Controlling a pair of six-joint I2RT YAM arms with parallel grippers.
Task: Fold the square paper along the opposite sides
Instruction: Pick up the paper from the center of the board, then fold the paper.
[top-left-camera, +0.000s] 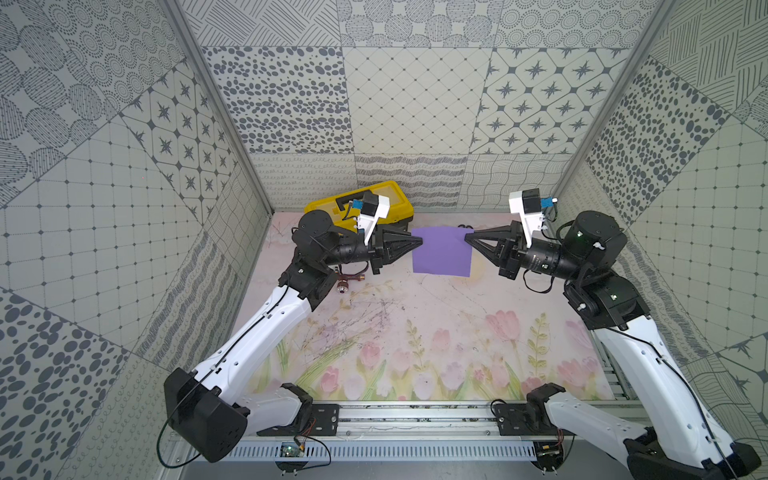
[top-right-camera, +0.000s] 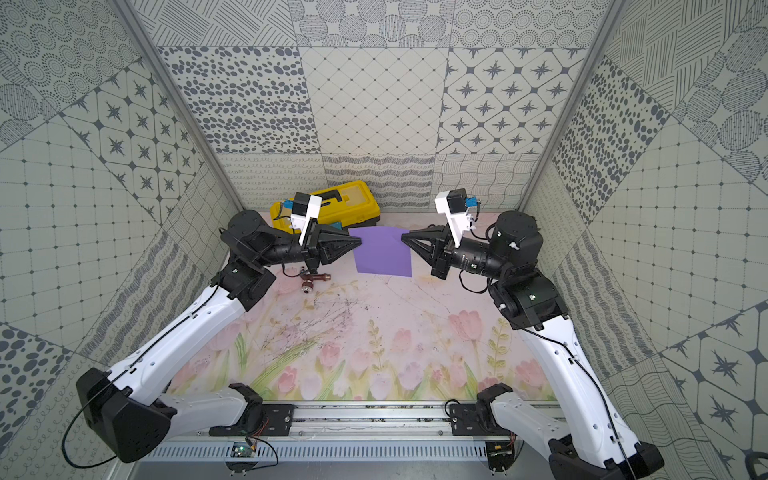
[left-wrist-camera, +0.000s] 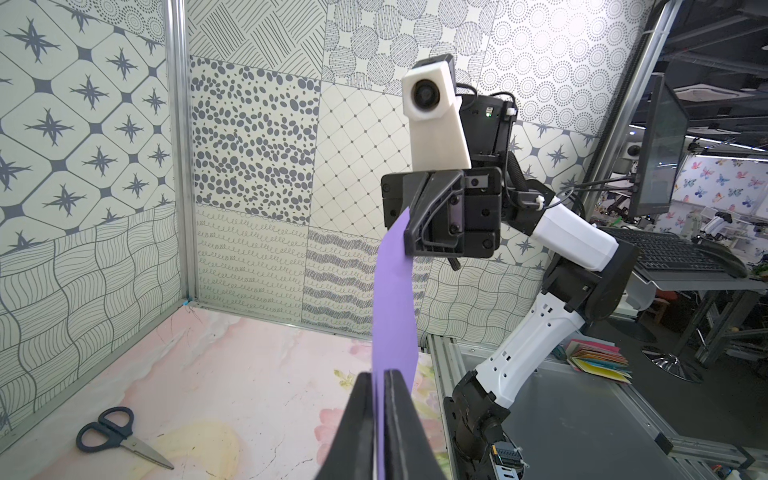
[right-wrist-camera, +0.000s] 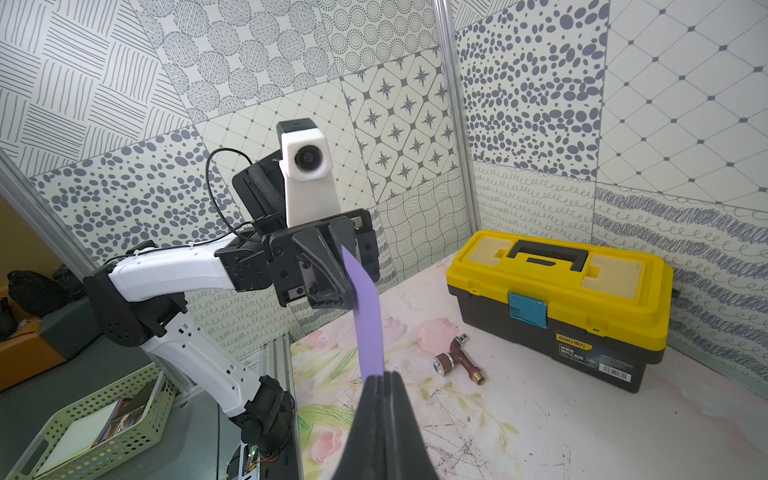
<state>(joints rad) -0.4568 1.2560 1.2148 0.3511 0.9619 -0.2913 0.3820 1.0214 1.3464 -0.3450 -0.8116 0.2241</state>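
We see the purple square paper (top-left-camera: 442, 251) (top-right-camera: 383, 251) held up off the floral mat (top-left-camera: 415, 332), stretched btwn both grippers, just past the R-arm end of the yellow toolbox (top-left-camera: 399, 199) (top-right-camera: 357, 203).

L gripper (top-left-camera: 420, 240) (top-right-camera: 358, 241): fingers pressed together on the sheet's edge nearest the toolbox. Its wrist cam shows both black fingers (left-wrist-camera: 361, 419) w/ the purple sheet (left-wrist-camera: 392, 316) pinched in the thin slit btwn them.

R gripper (top-left-camera: 466, 237) (top-right-camera: 403, 239): fingers also clamped on the sheet, at the edge facing away from the toolbox. In its wrist cam the paper (right-wrist-camera: 368, 328) runs edge-on from its own tips (right-wrist-camera: 384, 399) to the L gripper (right-wrist-camera: 347, 286) opposite. The sheet looks flat, and we can't make out a crease.

Other bits: a small brown tap (top-left-camera: 349, 277) (right-wrist-camera: 457, 359) lies on the mat near the toolbox (right-wrist-camera: 557, 291) front, under the L arm. Black-handled scissors (left-wrist-camera: 120, 432) lie on the mat beyond the paper from the toolbox, near the back wall.
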